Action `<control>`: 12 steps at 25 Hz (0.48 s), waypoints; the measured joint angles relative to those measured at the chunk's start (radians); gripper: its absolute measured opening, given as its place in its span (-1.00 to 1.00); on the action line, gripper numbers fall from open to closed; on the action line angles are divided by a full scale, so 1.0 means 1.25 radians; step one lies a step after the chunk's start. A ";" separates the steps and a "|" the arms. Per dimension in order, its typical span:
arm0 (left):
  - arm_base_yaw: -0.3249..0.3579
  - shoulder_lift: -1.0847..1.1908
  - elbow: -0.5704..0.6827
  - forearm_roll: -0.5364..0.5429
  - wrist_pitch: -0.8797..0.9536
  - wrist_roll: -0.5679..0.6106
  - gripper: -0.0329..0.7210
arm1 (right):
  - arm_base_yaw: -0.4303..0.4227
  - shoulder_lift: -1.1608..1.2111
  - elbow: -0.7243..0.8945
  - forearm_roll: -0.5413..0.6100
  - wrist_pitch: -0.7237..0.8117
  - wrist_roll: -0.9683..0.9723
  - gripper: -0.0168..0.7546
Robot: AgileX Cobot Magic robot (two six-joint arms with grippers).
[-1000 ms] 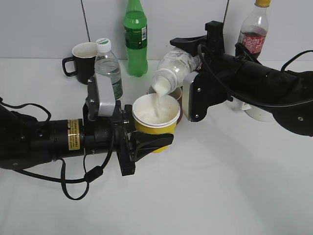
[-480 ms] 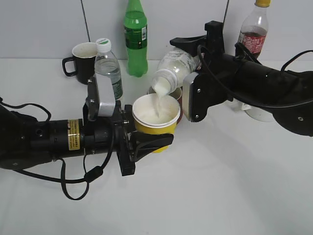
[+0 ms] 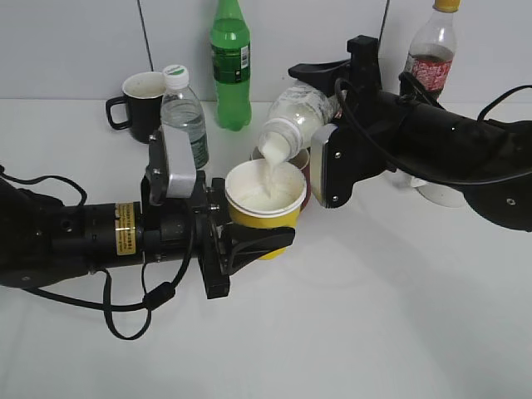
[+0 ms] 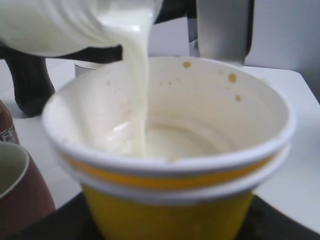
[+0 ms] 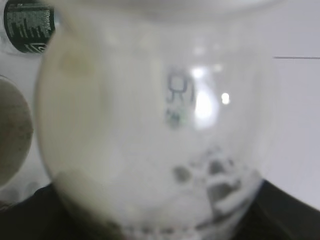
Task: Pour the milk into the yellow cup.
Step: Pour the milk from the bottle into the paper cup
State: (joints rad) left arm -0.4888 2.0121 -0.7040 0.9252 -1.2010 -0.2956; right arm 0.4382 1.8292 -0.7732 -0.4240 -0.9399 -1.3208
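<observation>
My left gripper (image 3: 249,241) is shut on the yellow cup (image 3: 264,206) and holds it above the table. My right gripper (image 3: 328,104) is shut on the milk bottle (image 3: 298,116), tilted mouth-down to the left over the cup. A white stream of milk (image 3: 269,174) falls from the bottle mouth into the cup. In the left wrist view the cup (image 4: 170,200) fills the frame, milk (image 4: 137,100) falls into it left of centre and pools at the bottom. In the right wrist view the bottle's side (image 5: 155,125) fills most of the frame; the fingers show at the bottom corners.
A dark red mug (image 3: 301,162) sits right behind the cup. A water bottle (image 3: 184,116), a black mug (image 3: 137,101) and a green bottle (image 3: 231,66) stand at the back left. A cola bottle (image 3: 432,50) and a white cup (image 3: 440,193) are at the back right.
Both arms hold still. The milk keeps streaming into the cup.
</observation>
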 joint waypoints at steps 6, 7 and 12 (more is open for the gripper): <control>0.000 0.000 0.000 0.000 0.000 0.000 0.11 | 0.000 0.000 0.000 0.000 0.000 -0.003 0.20; 0.000 0.000 0.000 0.000 0.000 0.000 0.11 | 0.000 -0.001 0.000 0.000 0.000 -0.006 0.20; 0.000 0.000 0.000 0.000 0.000 0.000 0.11 | 0.000 -0.001 0.000 0.000 0.000 -0.031 0.20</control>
State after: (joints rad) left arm -0.4888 2.0121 -0.7040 0.9252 -1.2010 -0.2956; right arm 0.4382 1.8274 -0.7732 -0.4240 -0.9399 -1.3599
